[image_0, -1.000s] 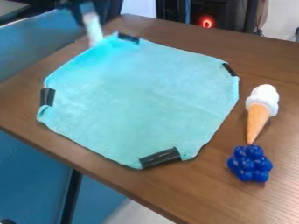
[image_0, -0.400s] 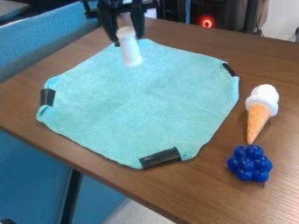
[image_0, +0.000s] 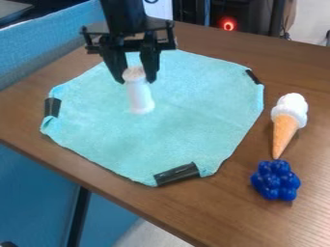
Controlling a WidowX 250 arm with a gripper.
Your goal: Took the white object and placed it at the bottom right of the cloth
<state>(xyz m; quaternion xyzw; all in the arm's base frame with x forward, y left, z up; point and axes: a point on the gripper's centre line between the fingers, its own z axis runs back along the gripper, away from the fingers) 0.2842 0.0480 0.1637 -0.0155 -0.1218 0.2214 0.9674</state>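
Black and two-fingered, your gripper (image_0: pixel 136 78) grasps the upper end of one white object (image_0: pixel 140 95), its fingers parted by the object's thickness. You see a slim, near-upright cylinder, leaning slightly, over the upper-left middle of one turquoise cloth (image_0: pixel 187 103); base contact cannot be determined. You count three visible black tape strips (image_0: pixel 176 174), one ice-cream cone (image_0: pixel 286 120) and one blue cluster (image_0: pixel 275 181).

End effector (image_0: pixel 136 77) gripping top of upright white cylinder (image_0: pixel 139 94) over blue-green cloth (image_0: pixel 155 140); toy ice cream cone (image_0: pixel 287 120), dark blue bumpy object (image_0: pixel 276 181) on desk (image_0: pixel 232 212), right.
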